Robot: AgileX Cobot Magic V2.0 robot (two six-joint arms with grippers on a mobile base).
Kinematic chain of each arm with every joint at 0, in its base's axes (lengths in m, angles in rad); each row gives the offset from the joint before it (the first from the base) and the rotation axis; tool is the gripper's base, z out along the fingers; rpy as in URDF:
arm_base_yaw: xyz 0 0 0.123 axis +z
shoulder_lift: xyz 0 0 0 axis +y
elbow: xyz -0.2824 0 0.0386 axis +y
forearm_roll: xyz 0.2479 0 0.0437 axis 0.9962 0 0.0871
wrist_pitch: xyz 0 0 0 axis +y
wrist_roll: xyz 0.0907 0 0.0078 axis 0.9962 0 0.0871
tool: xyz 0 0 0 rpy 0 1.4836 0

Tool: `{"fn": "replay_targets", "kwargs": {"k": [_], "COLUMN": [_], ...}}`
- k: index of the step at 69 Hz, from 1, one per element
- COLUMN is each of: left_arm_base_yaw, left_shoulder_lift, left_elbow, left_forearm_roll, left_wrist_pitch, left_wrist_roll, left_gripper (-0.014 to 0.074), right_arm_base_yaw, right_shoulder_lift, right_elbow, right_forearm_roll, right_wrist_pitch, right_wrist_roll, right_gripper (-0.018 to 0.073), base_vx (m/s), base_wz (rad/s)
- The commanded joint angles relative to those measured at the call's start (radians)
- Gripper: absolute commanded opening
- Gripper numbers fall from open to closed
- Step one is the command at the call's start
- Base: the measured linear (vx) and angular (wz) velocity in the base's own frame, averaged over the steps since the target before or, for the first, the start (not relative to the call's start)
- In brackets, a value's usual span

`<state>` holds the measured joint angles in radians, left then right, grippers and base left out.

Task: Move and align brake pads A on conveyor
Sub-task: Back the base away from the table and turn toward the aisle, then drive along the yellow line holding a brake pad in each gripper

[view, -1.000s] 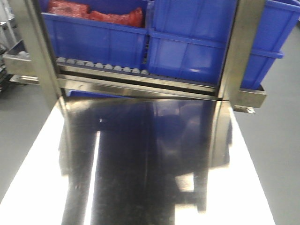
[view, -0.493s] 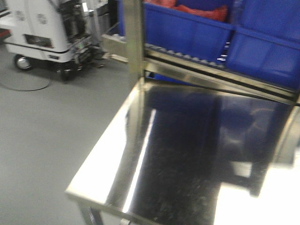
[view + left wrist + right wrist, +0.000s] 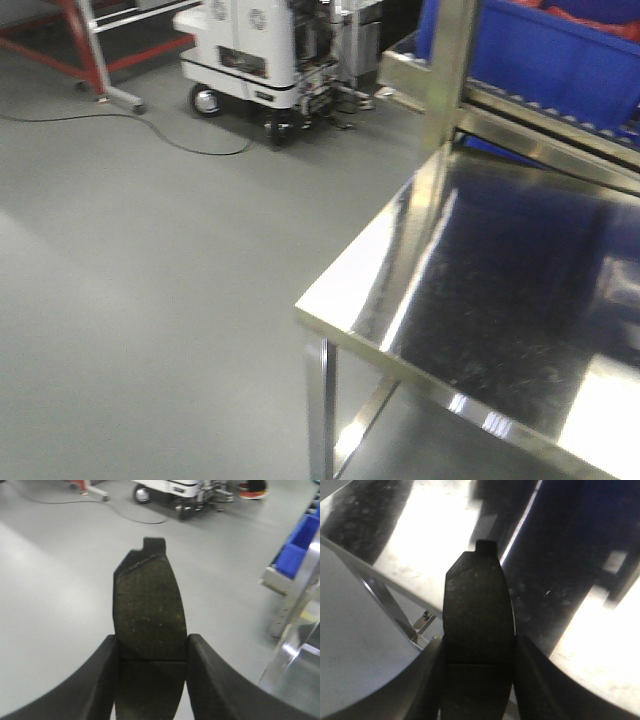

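The left claw [image 3: 152, 644] is pinching a brake pad [image 3: 149, 600] at its grooved middle, holding it over the grey floor [image 3: 60, 590], with the steel counter [image 3: 295, 647] showing at the right edge. The right claw [image 3: 478, 645] is gripping a second brake pad [image 3: 477, 595] likewise, hanging above the counter's left edge. In the front view, open floor is stretching left toward a white wheeled machine [image 3: 260, 50].

Left pad [image 3: 149, 615] and right pad [image 3: 477, 615] are both running off the bottom edge, lower ends unseen. Table [image 3: 480, 300] is running off right and bottom edges; bins [image 3: 560, 55] are showing blurred.
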<state>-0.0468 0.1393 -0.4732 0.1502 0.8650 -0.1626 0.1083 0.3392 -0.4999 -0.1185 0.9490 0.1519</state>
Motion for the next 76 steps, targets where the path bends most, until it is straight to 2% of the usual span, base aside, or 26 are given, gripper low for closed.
{"fn": "replay_targets", "kwargs": {"k": [1, 76], "left_arm_base_yaw": [-0.001, -0.001], "left_shoulder_lift": [0.016, 0.016], "left_elbow": [-0.026, -0.026], "left_forearm_roll": [0.005, 0.005], "left_wrist_pitch": [-0.090, -0.090], "left_wrist_roll": [-0.002, -0.002], "left_gripper": [-0.0006, -0.0006], "right_arm_base_yaw": [-0.007, -0.007], "right_shoulder_lift": [0.006, 0.006], "right_elbow": [-0.028, -0.028], "right_forearm_roll": [-0.011, -0.011], "right_wrist_pitch": [-0.075, -0.075], "right_wrist_roll": [0.000, 0.000], "right_gripper": [-0.0004, -0.0004], "base_vx": [-0.28, -0.24], "base_wz": [0.55, 0.67]}}
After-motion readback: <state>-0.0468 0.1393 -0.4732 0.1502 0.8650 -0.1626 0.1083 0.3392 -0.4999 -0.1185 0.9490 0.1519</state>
